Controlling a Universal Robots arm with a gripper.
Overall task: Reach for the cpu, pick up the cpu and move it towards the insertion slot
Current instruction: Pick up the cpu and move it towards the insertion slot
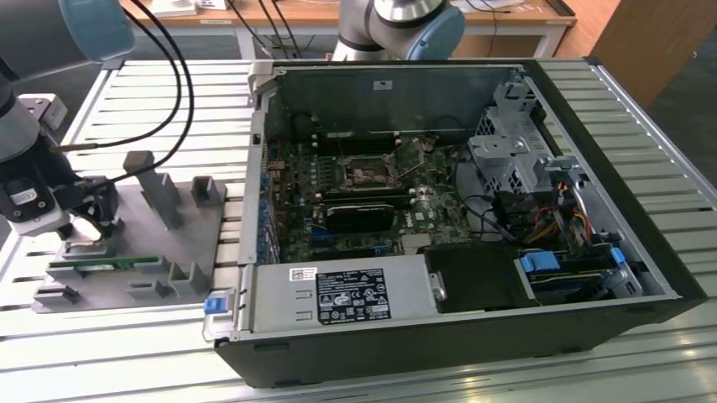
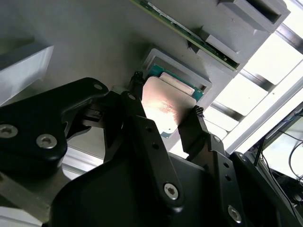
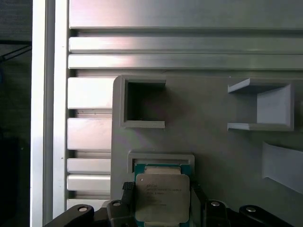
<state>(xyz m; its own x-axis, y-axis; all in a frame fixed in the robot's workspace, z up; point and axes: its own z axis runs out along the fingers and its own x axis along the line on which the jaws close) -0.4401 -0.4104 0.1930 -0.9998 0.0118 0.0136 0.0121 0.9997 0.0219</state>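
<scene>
Gripper point(image 2: 166, 97) clamped on the cpu point(image 2: 168, 106): two black fingers point(image 2: 147, 142) press its opposite edges, seen in both wrist views. The cpu sits at its pocket in the grey tray point(image 3: 213, 156); cannot tell whether it has cleared the pocket. Silver top, green edge showing past it. Lines of print on top, too small to read.

In the exterior view, the gripper point(image 1: 87, 225) is low over the tray at the exterior view's left, with one memory stick point(image 1: 103, 263) just beside it. The slot point(image 1: 367, 174) is well apart, inside the open case point(image 1: 448, 357), with one black block point(image 1: 358, 217) near it. One black-and-white label point(image 1: 351, 295) is on the case's silver box.
</scene>
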